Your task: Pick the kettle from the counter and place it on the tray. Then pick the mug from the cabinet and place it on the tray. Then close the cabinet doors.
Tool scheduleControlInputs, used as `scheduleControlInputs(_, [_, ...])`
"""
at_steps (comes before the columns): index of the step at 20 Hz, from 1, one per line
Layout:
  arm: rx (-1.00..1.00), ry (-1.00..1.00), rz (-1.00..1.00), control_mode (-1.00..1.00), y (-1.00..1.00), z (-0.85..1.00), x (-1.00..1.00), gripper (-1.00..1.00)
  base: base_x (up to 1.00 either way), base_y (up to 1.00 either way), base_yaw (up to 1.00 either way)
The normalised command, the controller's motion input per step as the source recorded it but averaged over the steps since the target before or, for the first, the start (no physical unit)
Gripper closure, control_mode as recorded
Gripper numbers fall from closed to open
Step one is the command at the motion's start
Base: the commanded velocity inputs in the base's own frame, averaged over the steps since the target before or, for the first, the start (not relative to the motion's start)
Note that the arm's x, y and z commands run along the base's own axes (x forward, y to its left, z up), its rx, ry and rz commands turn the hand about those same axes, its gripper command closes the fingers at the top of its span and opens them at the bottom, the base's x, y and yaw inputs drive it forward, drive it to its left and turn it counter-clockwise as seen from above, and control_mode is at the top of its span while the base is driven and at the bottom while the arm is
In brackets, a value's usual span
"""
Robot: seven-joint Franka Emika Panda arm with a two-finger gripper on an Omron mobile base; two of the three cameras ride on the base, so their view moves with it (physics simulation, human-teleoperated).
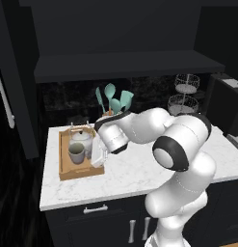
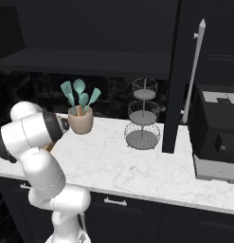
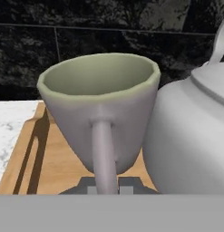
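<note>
The light-brown wooden tray [image 1: 65, 174] lies on the left part of the marble counter [image 1: 139, 169]. The pale kettle [image 1: 82, 137] stands at the tray's back, and the grey-white mug [image 1: 76, 152] is held above the tray in front of it. My gripper [image 1: 98, 154] reaches in from the right, level with the mug. In the hand view the mug [image 3: 102, 104], green inside, is close beside the kettle [image 3: 195, 136] over the tray [image 3: 36, 158]. My gripper [image 3: 106, 188] is shut on the mug's handle. The cabinet [image 1: 125, 65] stands open, with its doors [image 1: 9, 96] [image 2: 187, 71] swung out.
A tan utensil pot [image 2: 81, 119] with teal tools stands behind my arm at the back of the counter. To its right are a three-tier wire stand [image 2: 143, 118] and a dark appliance [image 2: 215, 137]. The open right door hangs over the counter beside the stand.
</note>
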Motion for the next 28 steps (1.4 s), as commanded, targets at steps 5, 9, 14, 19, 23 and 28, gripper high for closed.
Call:
scheduleControlInputs(5, [0.0,0.0,0.05,-1.0,0.0,-0.1,-0.34,1.0,0.0,0.0,0.0])
scheduleControlInputs(9, [0.0,0.0,0.09,-1.0,0.0,-0.08,-0.56,1.0,0.0,0.0,0.0])
scheduleControlInputs(14, [0.0,0.04,0.03,-1.0,0.05,-0.15,-0.13,1.0,0.0,0.0,0.0])
scheduleControlInputs(19, [0.0,0.03,0.0,-1.0,0.07,-0.11,0.0,-1.0,0.0,0.0,0.0])
scheduleControlInputs(23, [0.0,0.0,0.0,-1.0,0.04,-0.03,0.0,-1.0,0.0,0.0,0.0])
scheduleControlInputs(28, [0.0,0.0,0.0,-1.0,0.0,0.03,-0.01,-1.0,0.0,0.0,0.0])
